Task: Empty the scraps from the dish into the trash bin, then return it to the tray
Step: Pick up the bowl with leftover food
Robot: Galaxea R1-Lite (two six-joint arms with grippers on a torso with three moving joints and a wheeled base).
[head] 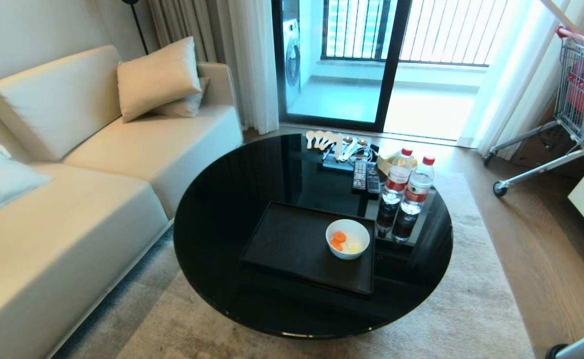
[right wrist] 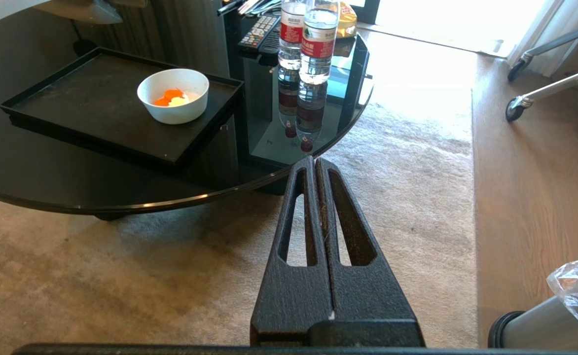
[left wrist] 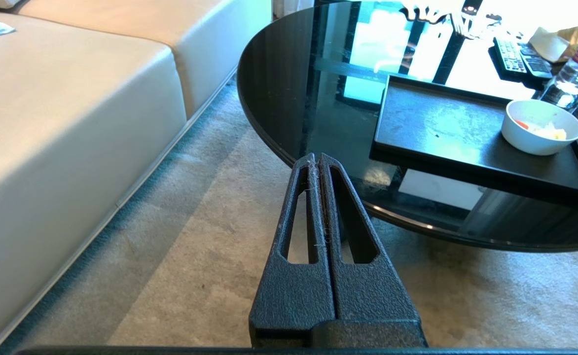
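The white dish [head: 348, 239] [left wrist: 541, 126] [right wrist: 173, 95] stands at the right end of the black tray [head: 287, 244] [left wrist: 442, 128] [right wrist: 72, 103] on the round glass table. Orange and pale scraps [head: 343, 241] [right wrist: 171, 97] lie inside it. The steel trash bin [head: 583, 344] [right wrist: 550, 323] with its clear liner stands on the floor at the near right, only partly in view. My left gripper [left wrist: 316, 157] is shut and empty, hanging over the carpet short of the table's near left edge. My right gripper [right wrist: 314, 159] is shut and empty too, over the carpet by the table's near right edge.
Two water bottles [head: 407, 192] stand just right of the tray, with remotes [head: 365, 177] and spoons [head: 332, 142] behind. A cream sofa [head: 73, 199] lies to the left. A shopping cart [head: 571, 99] is at the far right.
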